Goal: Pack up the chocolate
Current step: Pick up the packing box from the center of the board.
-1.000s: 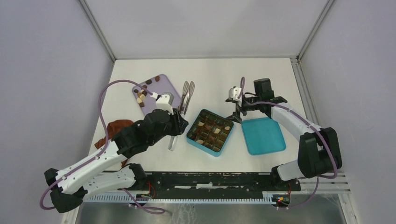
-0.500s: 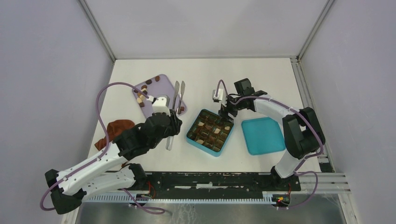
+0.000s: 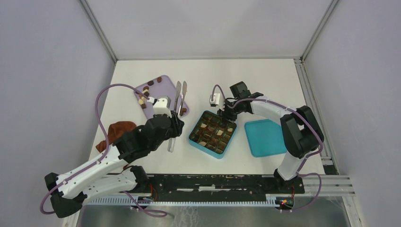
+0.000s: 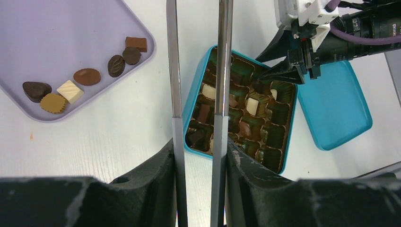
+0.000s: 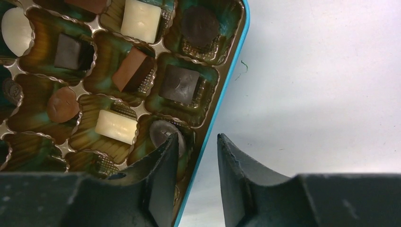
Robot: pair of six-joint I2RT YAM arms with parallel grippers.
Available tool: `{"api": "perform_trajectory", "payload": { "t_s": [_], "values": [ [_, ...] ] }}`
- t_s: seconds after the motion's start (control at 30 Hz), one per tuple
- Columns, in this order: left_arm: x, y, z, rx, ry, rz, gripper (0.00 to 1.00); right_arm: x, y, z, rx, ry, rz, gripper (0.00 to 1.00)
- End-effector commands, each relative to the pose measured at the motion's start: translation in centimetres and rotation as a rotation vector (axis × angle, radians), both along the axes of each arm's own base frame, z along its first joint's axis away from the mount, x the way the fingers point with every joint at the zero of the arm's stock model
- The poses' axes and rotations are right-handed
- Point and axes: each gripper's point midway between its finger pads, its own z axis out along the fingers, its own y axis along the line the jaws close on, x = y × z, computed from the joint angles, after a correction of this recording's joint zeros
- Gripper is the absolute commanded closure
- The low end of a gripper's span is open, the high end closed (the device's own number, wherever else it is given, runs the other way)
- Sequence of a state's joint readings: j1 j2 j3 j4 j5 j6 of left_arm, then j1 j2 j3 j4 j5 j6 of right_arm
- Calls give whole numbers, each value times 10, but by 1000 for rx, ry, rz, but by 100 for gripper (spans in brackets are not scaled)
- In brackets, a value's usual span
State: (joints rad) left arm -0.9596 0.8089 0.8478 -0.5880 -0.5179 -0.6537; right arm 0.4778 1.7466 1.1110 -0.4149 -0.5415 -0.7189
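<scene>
Loose chocolate (image 4: 87, 76) pieces, dark, tan and cream, lie on the lilac tray (image 4: 56, 33), which also shows from above (image 3: 163, 84). More pieces sit in the cells of the teal box (image 3: 193, 137). My left gripper (image 4: 198, 146) is shut on metal tongs (image 4: 174, 85). The tongs' two arms are spread, reach toward the tray's right edge, and hold nothing. My right gripper (image 5: 197, 138) straddles the box's rim (image 5: 222, 90) at its far right side. One finger is inside a cell beside a dark round piece, the other is outside, and a gap shows.
The teal lid (image 3: 266, 137) lies flat to the right of the box. A reddish-brown cloth (image 3: 116, 130) is bunched at the left, by my left arm. Grey walls close the table on three sides.
My right arm came down to the box's far right rim, and its jaws narrowed. My left arm shifted the tongs slightly left over the tray's edge.
</scene>
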Motion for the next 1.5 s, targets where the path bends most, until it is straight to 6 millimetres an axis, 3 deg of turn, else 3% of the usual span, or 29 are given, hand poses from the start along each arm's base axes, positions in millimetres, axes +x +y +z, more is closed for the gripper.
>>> {"api": "perform_trajectory", "payload": {
  "t_s": [0.0,0.13,0.27,0.43,0.57,0.87,1.0,1.27,1.47],
  "values": [
    [7,-8,24,-91,-48,18,59,14,3,13,-8,-45,-28,62],
    [6,-7,27,-110,-55,18,59,14,4,12,-17,-53,-24,69],
    [3,-7,28,-128,-51,10,59,16,5,13,-23,-65,-26,83],
    [-2,-6,28,-157,-41,3,60,20,8,32,7,-111,-39,100],
    [-6,-4,33,-180,-45,-1,60,31,10,71,57,-214,-65,100],
    [-9,6,52,-190,-80,3,60,51,5,202,152,-571,-137,100],
    [-10,9,58,-193,-95,3,60,52,-1,238,139,-680,-161,100],
    [-10,8,61,-188,-98,-4,60,46,-6,258,140,-725,-172,100],
    [-9,6,58,-178,-90,-10,60,40,-1,253,161,-688,-149,100]
  ]
}}
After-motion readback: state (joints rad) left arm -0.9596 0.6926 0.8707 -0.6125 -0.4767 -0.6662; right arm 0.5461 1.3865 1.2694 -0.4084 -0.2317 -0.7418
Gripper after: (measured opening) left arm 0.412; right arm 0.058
